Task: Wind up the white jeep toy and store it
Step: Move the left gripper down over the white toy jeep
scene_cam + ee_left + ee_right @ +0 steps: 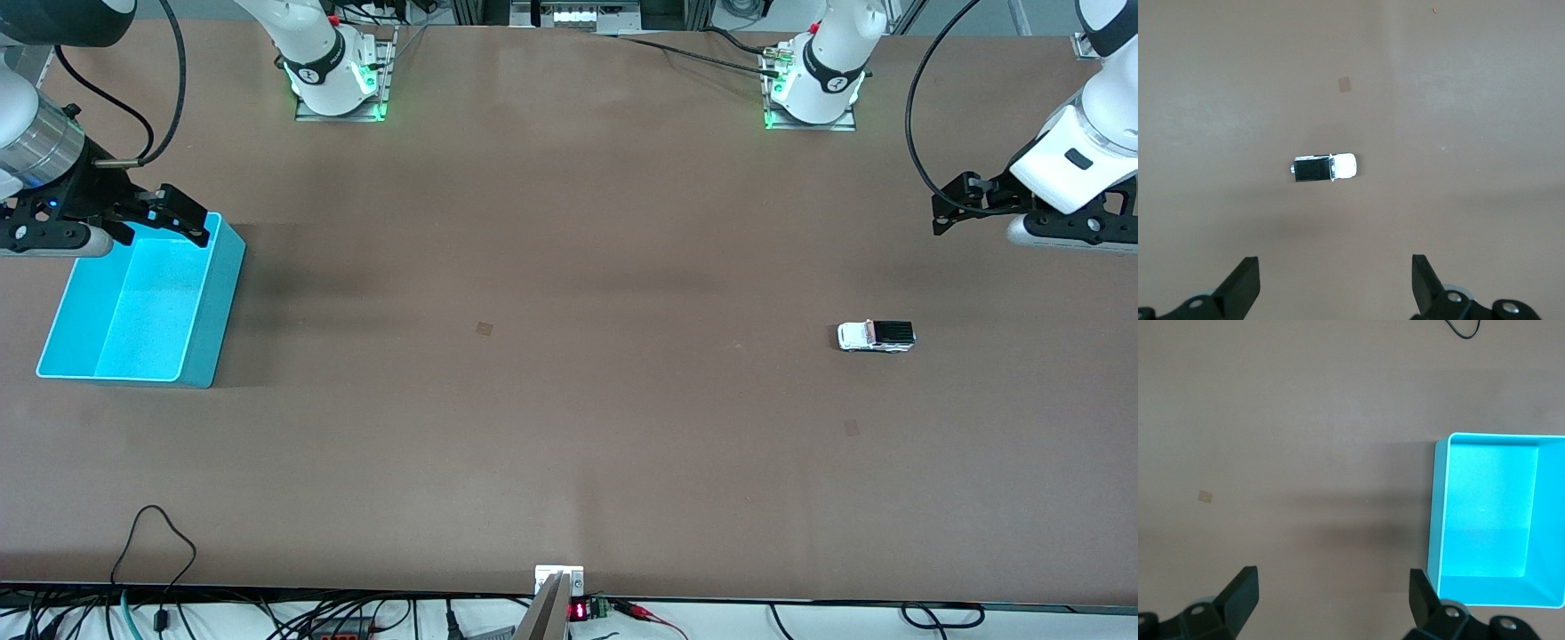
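The white jeep toy (876,336) stands on its wheels on the brown table toward the left arm's end, with its black roof panel showing; in the left wrist view the jeep toy (1325,167) lies well ahead of the fingers. My left gripper (944,213) (1335,265) hangs open and empty above the table at that end, farther from the front camera than the jeep. My right gripper (182,218) (1333,579) hovers open and empty over bare table near the farther end of a turquoise bin (213,302). The bin (1435,507) is empty.
Two small tan marks (484,328) (851,428) sit on the table surface. Both arm bases (338,80) (813,84) stand along the table's back edge. Cables and a metal clamp (558,587) line the front edge.
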Available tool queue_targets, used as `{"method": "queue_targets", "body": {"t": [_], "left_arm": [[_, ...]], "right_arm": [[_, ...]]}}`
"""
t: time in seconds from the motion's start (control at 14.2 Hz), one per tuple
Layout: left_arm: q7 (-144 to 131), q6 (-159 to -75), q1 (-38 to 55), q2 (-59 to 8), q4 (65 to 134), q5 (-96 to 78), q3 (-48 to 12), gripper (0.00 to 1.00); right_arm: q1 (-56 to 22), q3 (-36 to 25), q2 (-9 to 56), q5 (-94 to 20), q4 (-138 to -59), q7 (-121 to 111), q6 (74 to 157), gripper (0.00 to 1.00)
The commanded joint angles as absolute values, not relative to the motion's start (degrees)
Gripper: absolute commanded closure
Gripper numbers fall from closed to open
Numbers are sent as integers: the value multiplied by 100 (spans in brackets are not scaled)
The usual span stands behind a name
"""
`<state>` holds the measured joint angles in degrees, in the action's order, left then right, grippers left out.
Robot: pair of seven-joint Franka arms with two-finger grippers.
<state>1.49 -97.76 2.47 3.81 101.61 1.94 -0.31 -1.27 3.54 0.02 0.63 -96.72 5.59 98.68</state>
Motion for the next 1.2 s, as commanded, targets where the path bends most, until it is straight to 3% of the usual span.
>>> {"method": "queue_targets", "body": {"t": [0.0, 0.35, 0.71, 1.13], "left_arm": [[255, -9712, 229, 299, 10002, 149, -26, 0], [237, -9440, 229, 264, 9923, 132, -9, 0], [298, -8413, 229, 9, 9677, -97, 35, 0], [2669, -8568, 220, -421, 9791, 43, 53, 0]], "right_arm": [[-132, 369, -132, 123, -9782, 501, 9844, 0], [-132, 369, -132, 132, -9782, 501, 9844, 0], [-132, 378, -132, 132, -9782, 492, 9844, 0], [-132, 378, -132, 132, -9782, 501, 9844, 0]]}}
